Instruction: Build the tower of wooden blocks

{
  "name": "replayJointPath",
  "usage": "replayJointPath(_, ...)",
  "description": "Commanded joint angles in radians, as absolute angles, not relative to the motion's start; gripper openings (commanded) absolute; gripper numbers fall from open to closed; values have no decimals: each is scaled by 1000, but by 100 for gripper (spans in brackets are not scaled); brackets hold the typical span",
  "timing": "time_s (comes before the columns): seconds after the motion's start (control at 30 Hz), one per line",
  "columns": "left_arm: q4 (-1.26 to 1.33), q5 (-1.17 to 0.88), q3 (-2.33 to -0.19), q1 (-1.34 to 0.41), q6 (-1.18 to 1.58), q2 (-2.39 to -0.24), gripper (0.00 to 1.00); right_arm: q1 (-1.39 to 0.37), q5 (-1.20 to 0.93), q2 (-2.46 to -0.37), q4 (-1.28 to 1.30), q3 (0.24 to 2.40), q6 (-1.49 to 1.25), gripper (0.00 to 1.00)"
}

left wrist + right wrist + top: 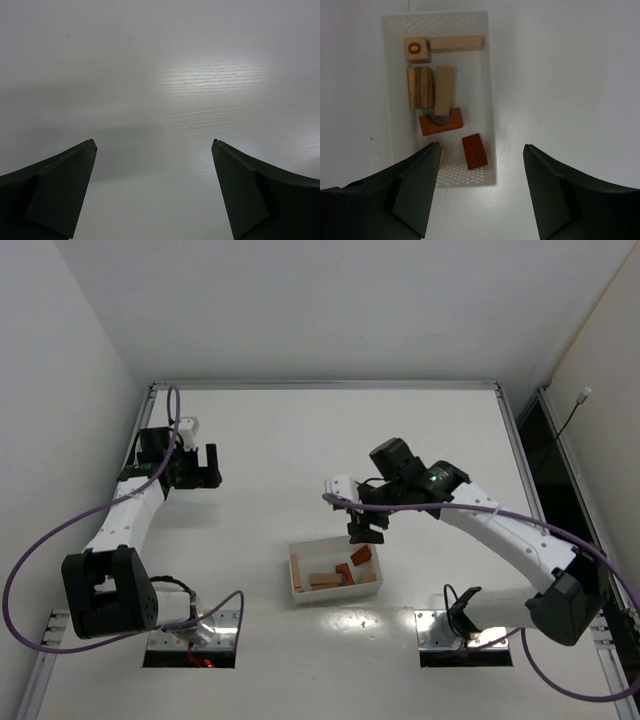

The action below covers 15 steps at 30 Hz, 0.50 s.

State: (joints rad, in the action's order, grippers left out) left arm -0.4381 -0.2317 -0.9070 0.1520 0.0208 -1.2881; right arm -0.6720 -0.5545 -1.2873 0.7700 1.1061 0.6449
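Partly hidden behind one dark finger (415,190) of the right gripper (481,146), a small pale piece (442,155) at the near end of the tray (395,100) is too cut off to identify. The wooden blocks (325,580) all lie loose inside this white tray, near the middle of the table (420,420).

The right wrist view shows them best:
- A cube (417,49) marked with a ring touches a pale bar (456,43).
- A darker striped block (421,87) lies beside a second bar (444,90).
- A red arch (441,122) meets that bar's end — whether they overlap is unclear.
- A red brick (474,150) lies just beside the tray wall.

From overhead the blocks are tiny and blur together, and the right gripper covers the tray's far right corner. It hangs above that end, jaws moderately apart with nothing between them.

The left gripper (195,472) is well apart, near the table's left edge. Its jaws are spread wide over bare tabletop, holding nothing.

Open white surface surrounds the tray on every side. A metal rail (320,386) borders the table's far edge, with walls close behind it.
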Motion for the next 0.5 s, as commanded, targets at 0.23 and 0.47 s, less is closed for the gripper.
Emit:
replayJointPath(0.23,-465,-261,-959,161,-17,-1287,100,-769,-606,-1434,654,1046,710,60)
replayJointPath(0.47,-474,-250,-968,161,-28,-1296,100,-769,-585,-1517,522,1046,641,57)
